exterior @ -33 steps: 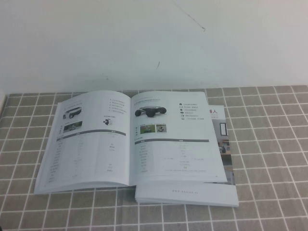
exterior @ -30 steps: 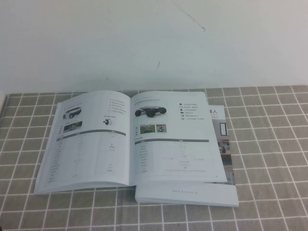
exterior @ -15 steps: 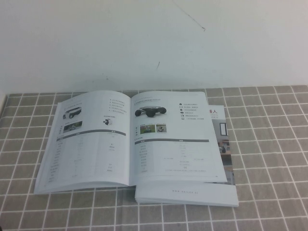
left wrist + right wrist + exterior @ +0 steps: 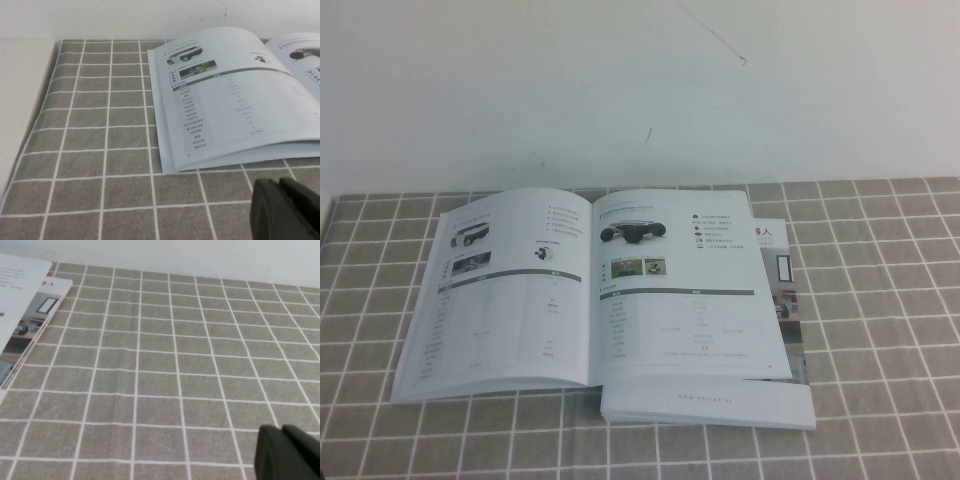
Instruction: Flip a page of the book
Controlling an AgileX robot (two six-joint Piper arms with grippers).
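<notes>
The book (image 4: 590,290) lies open and flat on the checked cloth, showing small wheeled-robot photos and grey-barred tables. Its right-hand page (image 4: 680,290) lies flat. The book's left page shows in the left wrist view (image 4: 230,95). Neither arm shows in the high view. My left gripper (image 4: 280,187) is shut and empty, low over the cloth near the book's left front corner. My right gripper (image 4: 282,432) is shut and empty, over bare cloth to the right of the book.
Under the open book lies a stack of booklets (image 4: 720,405) with an office-photo cover (image 4: 782,290), also in the right wrist view (image 4: 30,335). A white wall runs behind. The grey checked cloth (image 4: 880,330) covers the table.
</notes>
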